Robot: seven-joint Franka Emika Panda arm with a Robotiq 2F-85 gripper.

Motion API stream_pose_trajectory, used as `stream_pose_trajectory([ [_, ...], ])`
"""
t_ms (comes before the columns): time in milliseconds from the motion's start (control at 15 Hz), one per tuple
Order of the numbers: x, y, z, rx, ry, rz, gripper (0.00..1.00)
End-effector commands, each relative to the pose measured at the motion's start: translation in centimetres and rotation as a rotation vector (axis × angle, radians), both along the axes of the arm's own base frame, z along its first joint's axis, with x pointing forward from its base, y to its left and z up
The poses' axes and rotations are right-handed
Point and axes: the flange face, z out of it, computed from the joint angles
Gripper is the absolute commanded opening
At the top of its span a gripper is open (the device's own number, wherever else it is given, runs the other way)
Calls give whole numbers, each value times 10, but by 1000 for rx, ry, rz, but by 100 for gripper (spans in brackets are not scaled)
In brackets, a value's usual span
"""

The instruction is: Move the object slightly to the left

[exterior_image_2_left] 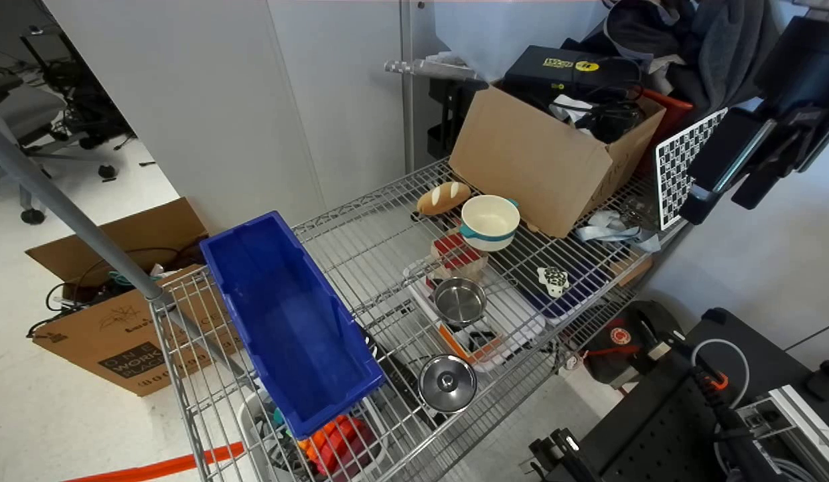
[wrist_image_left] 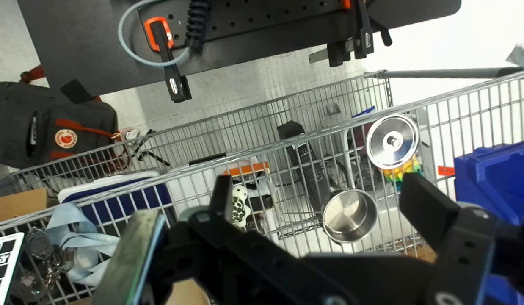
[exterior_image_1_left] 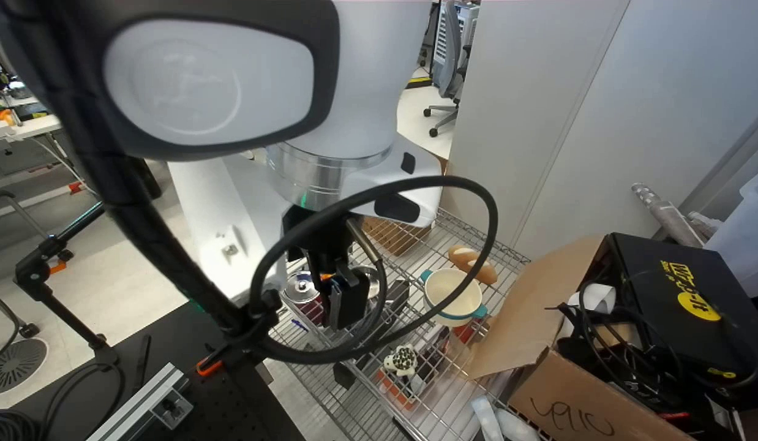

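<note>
The task does not say which object is meant. On the wire shelf stand a small steel pot (exterior_image_2_left: 460,301), a round steel lid (exterior_image_2_left: 448,383), a white turtle toy with dark spots (exterior_image_2_left: 554,281), a cream pot with teal handles (exterior_image_2_left: 491,217) and a toy bread loaf (exterior_image_2_left: 444,198). My gripper (wrist_image_left: 319,186) is open and empty, high above the shelf. In the wrist view the steel pot (wrist_image_left: 350,216) shows between the fingers, well below them. The turtle toy (wrist_image_left: 240,205) is partly hidden behind the left finger. The gripper also shows in both exterior views (exterior_image_1_left: 347,300) (exterior_image_2_left: 721,197).
A blue bin (exterior_image_2_left: 290,321) lies at one end of the shelf. An open cardboard box (exterior_image_1_left: 575,392) with a black case (exterior_image_1_left: 679,306) stands at the opposite end, near a checkered board (exterior_image_2_left: 689,161). A black cable (exterior_image_1_left: 440,180) loops beside the gripper. A black table (wrist_image_left: 97,51) borders the shelf.
</note>
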Motion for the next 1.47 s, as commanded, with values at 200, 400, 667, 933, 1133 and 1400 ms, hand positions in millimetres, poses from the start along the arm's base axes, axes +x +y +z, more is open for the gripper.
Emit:
stream_pose_trajectory([
  [200, 53, -36, -58, -72, -15, -117, 100],
  [400, 69, -51, -86, -100, -10, -164, 100],
  [667, 77, -69, -128, -122, 3, -190, 100],
  [933, 89, -74, -168, -160, -56, -203, 100],
  [1133, 96, -70, -199, -188, -115, -201, 100],
  [1400, 105, -61, -237, -228, -126, -206, 100],
])
